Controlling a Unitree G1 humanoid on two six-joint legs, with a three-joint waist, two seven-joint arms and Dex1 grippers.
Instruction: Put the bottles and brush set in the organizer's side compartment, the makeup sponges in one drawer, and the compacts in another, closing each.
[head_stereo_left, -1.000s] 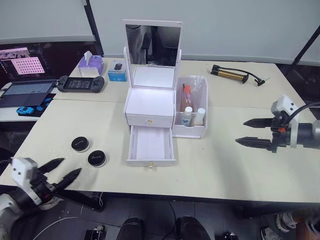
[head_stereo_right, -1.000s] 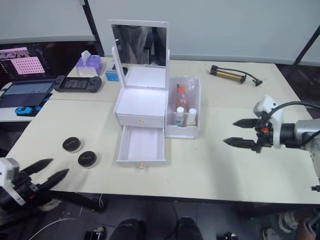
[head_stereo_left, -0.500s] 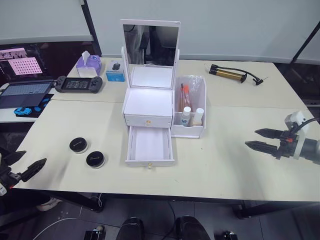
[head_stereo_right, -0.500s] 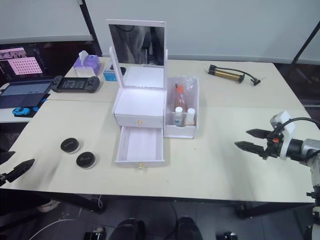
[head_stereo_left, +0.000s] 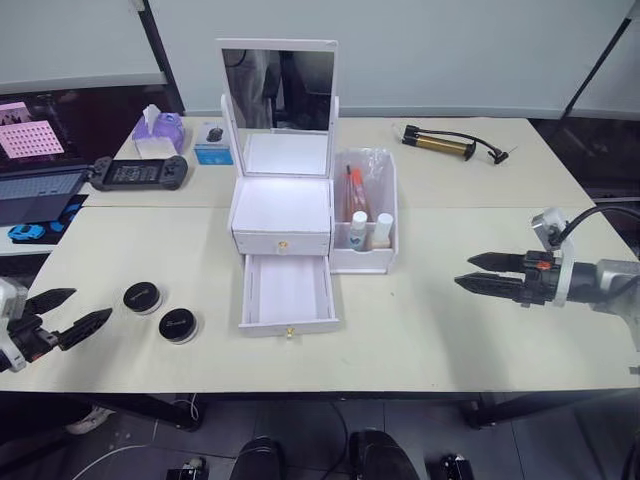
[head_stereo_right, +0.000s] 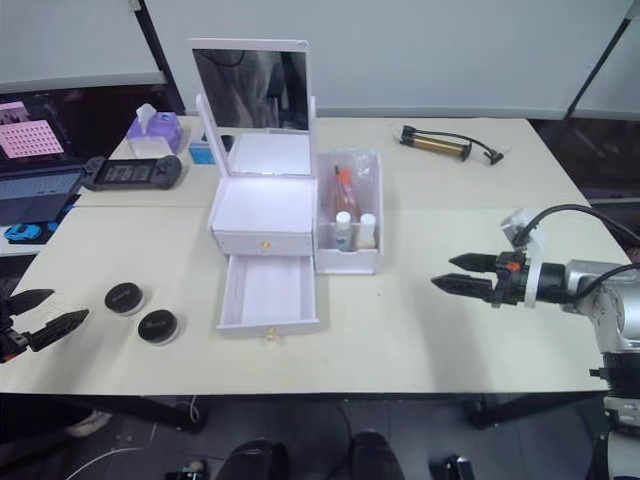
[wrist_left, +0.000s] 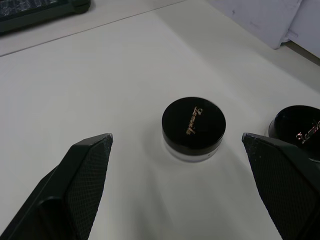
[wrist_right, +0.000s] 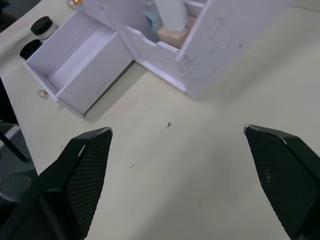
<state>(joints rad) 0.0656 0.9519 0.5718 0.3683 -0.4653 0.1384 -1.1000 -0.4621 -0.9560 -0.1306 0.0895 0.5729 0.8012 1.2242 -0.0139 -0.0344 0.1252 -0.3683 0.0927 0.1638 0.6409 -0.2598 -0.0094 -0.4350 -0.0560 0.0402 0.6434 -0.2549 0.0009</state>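
1. Left eye view sets the organizer (head_stereo_left: 285, 215) at the middle of the surface (head_stereo_left: 470, 330), mirror upright at the back, so both arms can reach it from either flank.
2. Its side compartment (head_stereo_left: 365, 225) sits on the robot's right of the drawer stack and already holds the bottles (head_stereo_left: 358, 230), standing upright at the front, and the brush set (head_stereo_left: 352, 190), leaning behind them; the tall bin suits these long, narrow items, which would not lie flat in a drawer.
3. The upper drawer (head_stereo_left: 281, 241) is pushed in, while the lower drawer (head_stereo_left: 287, 293) is pulled fully out and looks empty, likely left open to receive the compacts.
4. Two round black compacts (head_stereo_left: 143, 297) lie close together near the front left edge, well apart from the open drawer, within range of the left arm.
5. The left tool (head_stereo_left: 62, 318) hovers over the surface's front left part with its fingers spread wide and nothing between them; the left wrist view frames one compact (wrist_left: 193, 126) squarely between the fingers, suggesting it is lined up for a grasp.
6. The right tool (head_stereo_left: 478, 273) hangs above the bare right side, fingers parted and empty, pointing towards the organizer, probably on its way to the side compartment.
7. The makeup sponges cannot be made out, plausibly shut inside the upper drawer.
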